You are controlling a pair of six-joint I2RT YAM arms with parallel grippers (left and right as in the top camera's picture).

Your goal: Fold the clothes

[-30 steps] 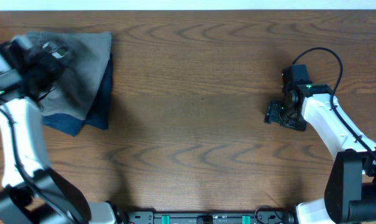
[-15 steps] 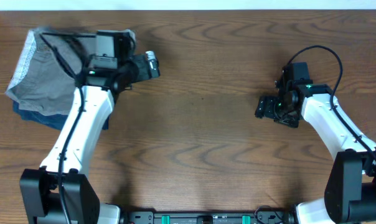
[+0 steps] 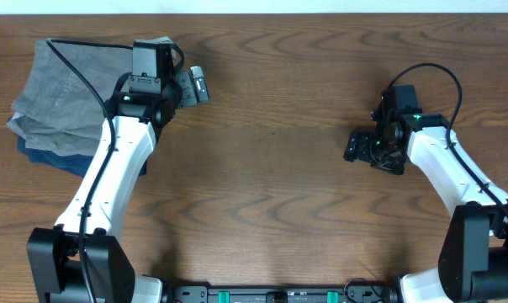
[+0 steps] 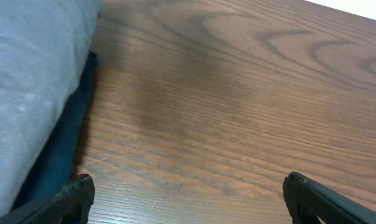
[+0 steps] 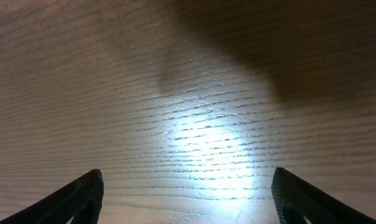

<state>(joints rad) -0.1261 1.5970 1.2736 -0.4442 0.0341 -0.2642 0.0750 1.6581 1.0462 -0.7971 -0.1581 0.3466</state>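
The clothes, light grey shorts [image 3: 56, 97], lie folded at the table's far left on top of a dark navy garment [image 3: 69, 158]. In the left wrist view the grey shorts [image 4: 26, 87] fill the left side, with the navy edge [image 4: 63, 146] under them. My left gripper [image 3: 195, 86] is just right of the pile, over bare wood, open and empty [image 4: 188, 196]. My right gripper [image 3: 355, 145] hovers over bare wood at the right, open with nothing between its fingers [image 5: 188, 196].
The brown wooden table [image 3: 271, 202] stretches between the two arms. A black cable [image 3: 77, 63] from the left arm crosses above the pile. The table's far edge runs along the top of the overhead view.
My left arm has swung from over the pile to its right side, leaving the grey shorts lying flatter on the navy garment. The right gripper has shifted slightly left and opened wider.
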